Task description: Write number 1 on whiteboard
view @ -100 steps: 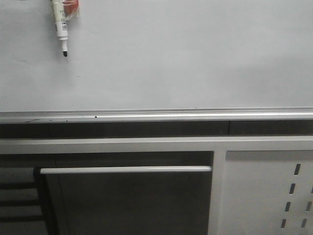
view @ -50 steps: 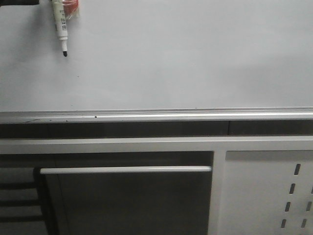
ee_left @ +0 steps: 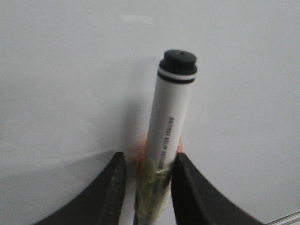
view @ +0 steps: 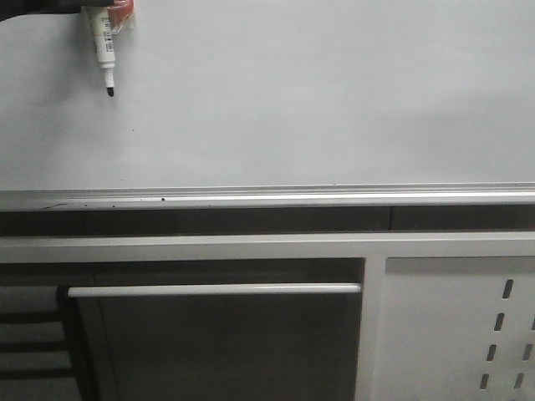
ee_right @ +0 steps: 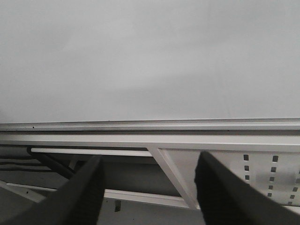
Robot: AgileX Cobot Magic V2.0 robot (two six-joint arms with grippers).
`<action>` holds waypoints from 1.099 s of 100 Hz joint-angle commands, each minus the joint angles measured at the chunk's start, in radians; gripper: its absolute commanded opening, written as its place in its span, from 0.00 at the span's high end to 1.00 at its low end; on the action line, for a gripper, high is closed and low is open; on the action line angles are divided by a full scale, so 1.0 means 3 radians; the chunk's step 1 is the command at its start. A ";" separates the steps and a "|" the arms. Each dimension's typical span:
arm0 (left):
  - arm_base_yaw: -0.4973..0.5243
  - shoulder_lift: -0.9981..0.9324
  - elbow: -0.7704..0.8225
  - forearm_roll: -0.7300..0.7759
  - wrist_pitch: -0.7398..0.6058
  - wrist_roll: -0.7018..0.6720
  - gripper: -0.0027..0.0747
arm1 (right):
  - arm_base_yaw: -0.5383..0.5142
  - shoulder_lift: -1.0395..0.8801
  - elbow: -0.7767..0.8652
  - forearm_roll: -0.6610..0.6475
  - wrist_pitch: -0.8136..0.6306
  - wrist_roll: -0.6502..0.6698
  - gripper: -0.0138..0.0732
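Observation:
The whiteboard [view: 301,100] fills the upper front view, plain and pale, with a silver rail [view: 267,199] along its lower edge. No number 1 stroke shows on it. A white marker [view: 104,46] with a black tip hangs tip down at the board's top left, by an orange bit [view: 123,10]. My left gripper [ee_left: 150,157] straddles the marker [ee_left: 171,112]. One finger touches the barrel and a small gap stays at the other. Its dark body [view: 42,7] shows at the front view's top left edge. My right gripper [ee_right: 149,187] is open and empty, away from the board.
A small dark speck [view: 132,129] sits on the board below the marker. Under the rail is a metal frame with a horizontal bar [view: 213,289] and a grey perforated panel [view: 493,334] at the lower right.
The left gripper's dark body has come into the front view at the top left and reached the marker. The marker has not moved.

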 commanded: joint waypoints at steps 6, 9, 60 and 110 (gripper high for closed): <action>0.0013 -0.0059 -0.0110 0.0033 -0.0257 -0.0009 0.74 | 0.0008 0.0023 -0.0118 0.0057 -0.0226 -0.0030 0.40; 0.0013 -0.0059 -0.0110 0.0033 -0.0257 -0.0009 0.74 | 0.0008 0.0023 -0.0118 0.0057 -0.0226 -0.0030 0.40; 0.0006 -0.0106 -0.0110 0.0204 0.0036 -0.0009 0.99 | 0.0008 0.0023 -0.0118 0.0057 -0.0196 -0.0030 0.40; -0.1129 -0.0320 -0.0150 0.1389 0.0967 -0.0009 0.99 | 0.0174 0.0661 -0.0851 0.1111 0.1315 -0.1382 0.40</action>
